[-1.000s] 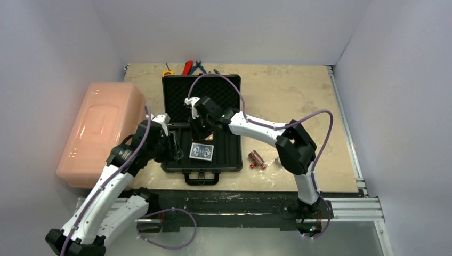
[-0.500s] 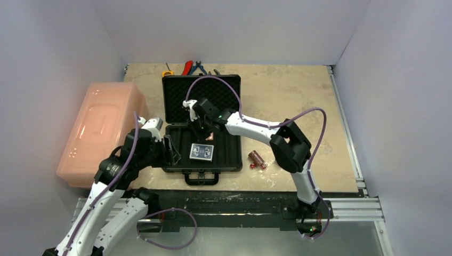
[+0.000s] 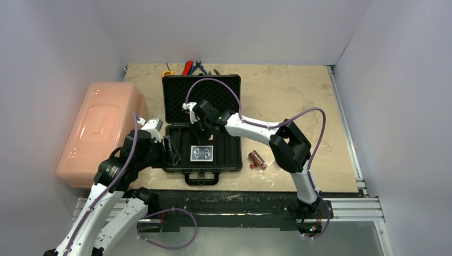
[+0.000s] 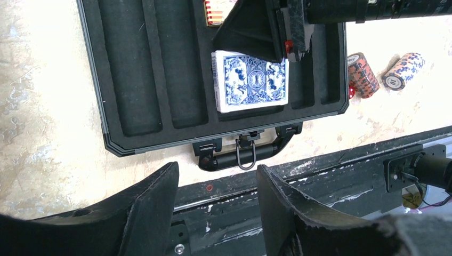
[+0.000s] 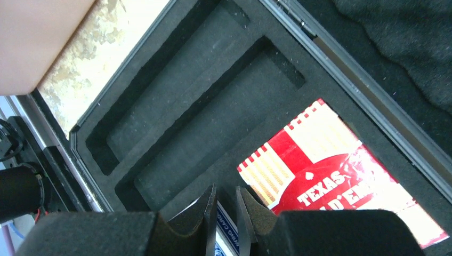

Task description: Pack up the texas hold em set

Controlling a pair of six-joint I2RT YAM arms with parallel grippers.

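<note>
The black case [image 3: 230, 154] lies open, its lid [image 3: 213, 90] flat behind it and its handle [image 4: 242, 154] toward me. A blue card deck [image 3: 202, 153] rests in the foam base [image 4: 133, 69], and a red deck [image 5: 330, 170] lies behind it. My right gripper [image 3: 200, 128] hovers low over the blue deck's [image 5: 224, 234] back edge, its fingers a narrow slit apart with nothing between them. Beside the case's left edge, my left gripper [image 3: 169, 152] is open and empty. Two chip rolls [image 4: 362, 74] and red dice [image 3: 252, 166] lie on the table to the right of the case.
A large pink bin [image 3: 101, 130] fills the left side, close to my left arm. Pliers [image 3: 187, 67] and a yellow tape measure [image 3: 167, 73] lie behind the lid. A black metal rail [image 4: 320, 170] runs along the table's near edge.
My left gripper has shifted slightly and opened wider. The blue deck now lies squarer in its slot. My right gripper has shifted slightly toward the handle.
</note>
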